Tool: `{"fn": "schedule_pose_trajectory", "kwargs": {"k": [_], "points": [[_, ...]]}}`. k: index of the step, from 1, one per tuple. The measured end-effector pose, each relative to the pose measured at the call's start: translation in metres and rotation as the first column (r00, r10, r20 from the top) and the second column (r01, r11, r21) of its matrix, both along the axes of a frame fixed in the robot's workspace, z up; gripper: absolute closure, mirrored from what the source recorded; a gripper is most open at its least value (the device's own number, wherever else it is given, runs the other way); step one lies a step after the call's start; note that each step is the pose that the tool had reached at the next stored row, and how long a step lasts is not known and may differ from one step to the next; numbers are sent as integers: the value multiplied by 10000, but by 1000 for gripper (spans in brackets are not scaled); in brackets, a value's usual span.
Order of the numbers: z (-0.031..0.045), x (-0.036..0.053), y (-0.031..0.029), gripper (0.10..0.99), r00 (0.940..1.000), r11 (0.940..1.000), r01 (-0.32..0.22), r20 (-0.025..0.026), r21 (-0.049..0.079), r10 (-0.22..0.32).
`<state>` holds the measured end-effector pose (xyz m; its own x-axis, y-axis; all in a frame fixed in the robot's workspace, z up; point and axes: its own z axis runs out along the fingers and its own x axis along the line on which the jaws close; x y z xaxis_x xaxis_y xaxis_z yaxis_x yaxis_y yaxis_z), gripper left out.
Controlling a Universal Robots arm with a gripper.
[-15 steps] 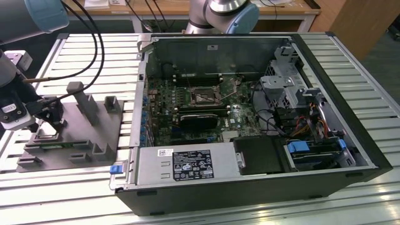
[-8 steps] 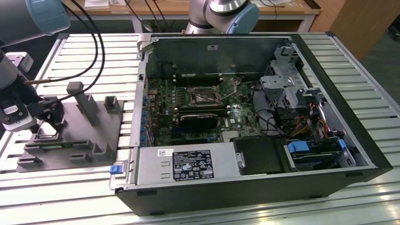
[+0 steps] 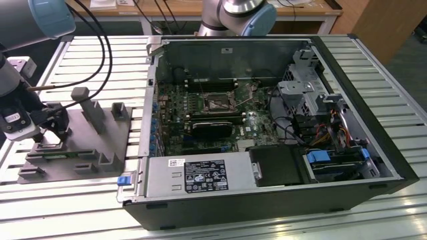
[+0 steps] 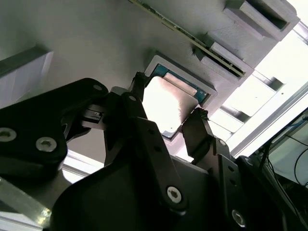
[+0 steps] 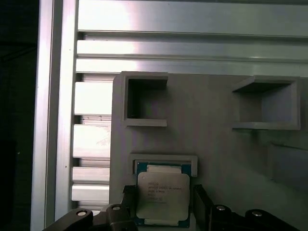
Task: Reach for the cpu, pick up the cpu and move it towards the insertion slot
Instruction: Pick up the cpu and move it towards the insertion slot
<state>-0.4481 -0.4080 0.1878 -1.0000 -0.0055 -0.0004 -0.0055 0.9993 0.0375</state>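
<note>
The black jaws stand wide open astride the cpu [image 5: 162, 195], one finger [image 5: 129, 199] close beside each of two opposite edges, and whether they touch it I cannot tell. The cpu lies flat in its recess in the grey fixture [image 3: 100, 142], at the exterior view's lower left on the slatted counter [image 3: 127, 65]. The insertion slot [image 3: 217, 104] sits well apart, mid-frame inside the open computer case [image 3: 267, 200].

We find a robotics lab: an opened computer case [image 3: 267, 125] at centre frame on a slatted aluminium table [image 3: 100, 55], a robot arm [image 3: 237, 15] at top centre, a grey moulded fixture [image 3: 80, 142] at left.
</note>
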Motion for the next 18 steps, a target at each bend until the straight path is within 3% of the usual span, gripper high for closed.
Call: {"fn": "schedule_pose_trajectory", "kwargs": {"k": [15, 18], "points": [[-48, -13, 3, 494, 10000, 10000, 0, -1, -1, 0], [-49, -14, 3, 545, 10000, 10000, 0, -3, -1, 0]]}}
